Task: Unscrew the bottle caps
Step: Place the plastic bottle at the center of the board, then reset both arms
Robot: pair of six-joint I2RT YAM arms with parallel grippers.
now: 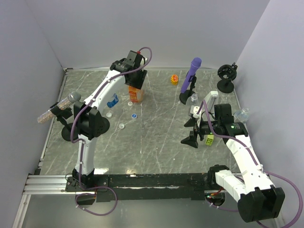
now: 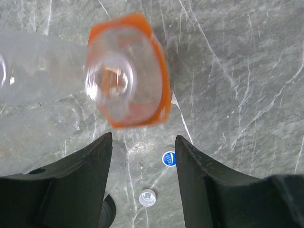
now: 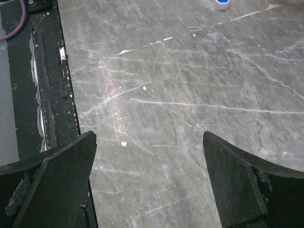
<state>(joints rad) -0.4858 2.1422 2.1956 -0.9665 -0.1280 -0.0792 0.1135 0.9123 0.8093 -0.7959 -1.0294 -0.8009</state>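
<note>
The orange squarish bottle (image 1: 136, 94) stands upright at the far middle-left; in the left wrist view (image 2: 142, 71) its mouth is open with no cap on it. My left gripper (image 1: 137, 80) hovers just above it, open and empty (image 2: 142, 149). A blue-label bottle (image 1: 113, 100) lies beside it, seen as a clear body in the left wrist view (image 2: 33, 66). A blue cap (image 1: 134, 115) (image 2: 168, 158) and a white cap (image 1: 122, 126) (image 2: 147, 197) lie loose on the table. An orange-yellow cap (image 1: 174, 79) lies at the back. My right gripper (image 1: 190, 132) (image 3: 149, 142) is open over bare table.
A purple microphone-like stick (image 1: 192, 76) stands on a black base at the back right. A yellow-green block (image 1: 209, 140) lies by my right gripper. A clear bottle (image 1: 242, 114) lies at the right wall. A black stand (image 1: 226, 76) is in the far right corner.
</note>
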